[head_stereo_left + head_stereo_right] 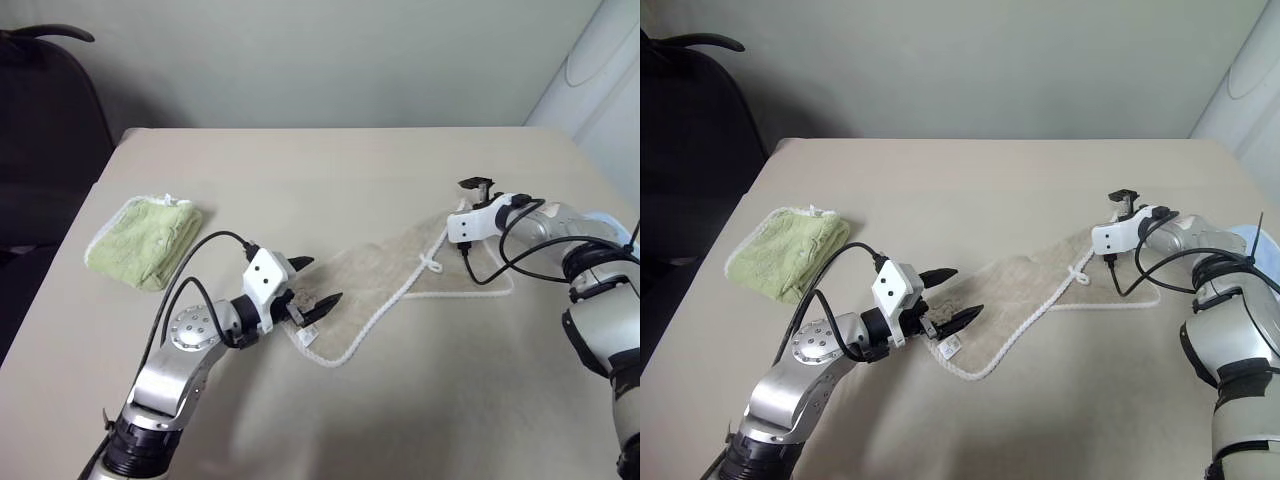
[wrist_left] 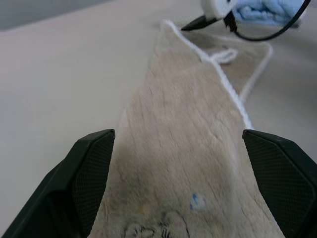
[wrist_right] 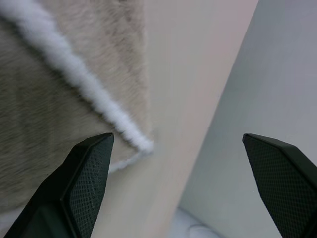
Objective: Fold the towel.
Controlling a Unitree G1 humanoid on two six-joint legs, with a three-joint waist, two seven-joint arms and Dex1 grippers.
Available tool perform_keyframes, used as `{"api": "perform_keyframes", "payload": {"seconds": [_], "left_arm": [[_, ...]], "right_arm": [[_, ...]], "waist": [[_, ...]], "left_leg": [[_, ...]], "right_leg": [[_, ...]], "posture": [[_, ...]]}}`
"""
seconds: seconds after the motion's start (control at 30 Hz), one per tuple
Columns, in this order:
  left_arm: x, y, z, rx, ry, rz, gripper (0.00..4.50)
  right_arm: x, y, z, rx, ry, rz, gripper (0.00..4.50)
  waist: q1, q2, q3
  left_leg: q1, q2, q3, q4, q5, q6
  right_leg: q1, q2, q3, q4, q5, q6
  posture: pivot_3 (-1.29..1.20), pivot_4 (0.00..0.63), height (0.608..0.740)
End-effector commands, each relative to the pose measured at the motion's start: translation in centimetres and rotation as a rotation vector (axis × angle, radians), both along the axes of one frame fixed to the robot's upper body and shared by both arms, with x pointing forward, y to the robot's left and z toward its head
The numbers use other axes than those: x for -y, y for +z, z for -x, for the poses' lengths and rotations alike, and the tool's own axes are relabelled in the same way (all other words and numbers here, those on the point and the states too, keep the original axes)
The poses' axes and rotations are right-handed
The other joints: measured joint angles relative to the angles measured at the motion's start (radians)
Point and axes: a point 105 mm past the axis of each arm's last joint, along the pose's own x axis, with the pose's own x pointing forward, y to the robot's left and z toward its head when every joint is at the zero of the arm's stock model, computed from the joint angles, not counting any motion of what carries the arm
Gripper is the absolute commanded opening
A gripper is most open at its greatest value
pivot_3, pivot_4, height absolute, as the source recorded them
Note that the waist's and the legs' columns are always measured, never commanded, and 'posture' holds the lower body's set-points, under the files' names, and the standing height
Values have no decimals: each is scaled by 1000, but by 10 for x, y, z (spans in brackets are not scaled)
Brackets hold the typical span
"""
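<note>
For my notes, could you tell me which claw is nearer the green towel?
Left. The left claw is just right of the green towel; the right claw is far across the table.

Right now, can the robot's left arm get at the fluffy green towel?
Probably yes. The green towel lies in the open on the table, with bare table between it and the open left tool, which faces the beige towel.

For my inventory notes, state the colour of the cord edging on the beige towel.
White. The cord edging on the towel shows best in the left wrist view.
</note>
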Motion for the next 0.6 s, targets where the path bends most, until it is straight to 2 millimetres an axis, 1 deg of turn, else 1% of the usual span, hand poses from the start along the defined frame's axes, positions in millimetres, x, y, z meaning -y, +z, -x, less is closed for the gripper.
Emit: {"api": "perform_keyframes", "payload": {"seconds": [0.03, 0.23, 0.43, 0.53, 0.6], "left_arm": [[5, 10, 4, 46, 1, 16, 4500], [3, 11, 5, 52, 23, 23, 4500], [1, 14, 3, 57, 25, 22, 4500], [1, 14, 4, 58, 18, 17, 4500], [1, 15, 3, 60, 16, 16, 4500]], "right_arm": [[1, 11, -6, 56, -18, 54, 4412], [-1, 4, -9, 45, -57, 81, 4412], [-8, 2, -12, 41, -66, 60, 4412], [-10, -1, -12, 33, -70, 51, 3871], [-11, -3, -12, 27, -70, 43, 3171]], "waist": [[0, 0, 0], [0, 0, 0], [0, 0, 0], [0, 0, 0], [0, 0, 0]], "left_leg": [[0, 0, 0, 0, 0, 0], [-3, 0, 0, 0, 0, -1], [-4, 0, 0, 0, 1, -1], [-4, 0, 0, 0, 1, -1], [-4, 0, 0, 0, 1, -1]], "right_leg": [[0, 0, 0, 0, 0, 0], [-4, 0, 0, 0, 0, -1], [-4, 0, 0, 0, 1, -1], [-4, 0, 0, 0, 1, -1], [-5, 0, 0, 0, 1, -1]], "posture": [[0, 150, 740], [0, 150, 740], [0, 150, 740], [0, 150, 740], [0, 150, 740]]}}
